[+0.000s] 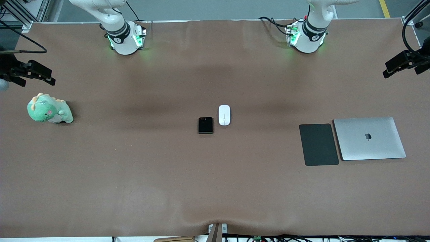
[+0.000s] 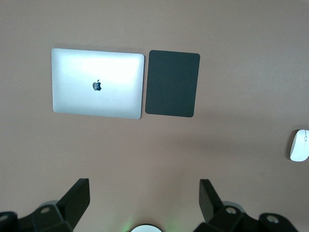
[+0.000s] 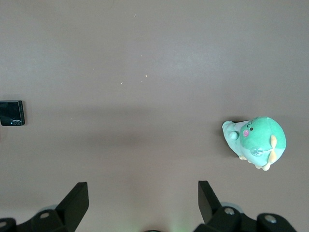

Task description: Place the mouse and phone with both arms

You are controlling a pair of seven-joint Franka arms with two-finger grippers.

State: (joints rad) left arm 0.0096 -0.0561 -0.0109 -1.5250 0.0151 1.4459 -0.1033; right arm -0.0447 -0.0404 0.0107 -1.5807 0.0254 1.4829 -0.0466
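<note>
From the front, the mouse (image 1: 224, 115) and phone (image 1: 205, 125) lie side by side at mid-table, untouched; nothing is grasped yet. The left wrist view shows the left gripper (image 2: 145, 198) spread wide, holding nothing, over the table near its base edge, the mouse next to reach. The right wrist view shows the right gripper (image 3: 143, 199) likewise apart and bare near that same edge, the phone its likely target.

High front view, wrist views straight down
</note>
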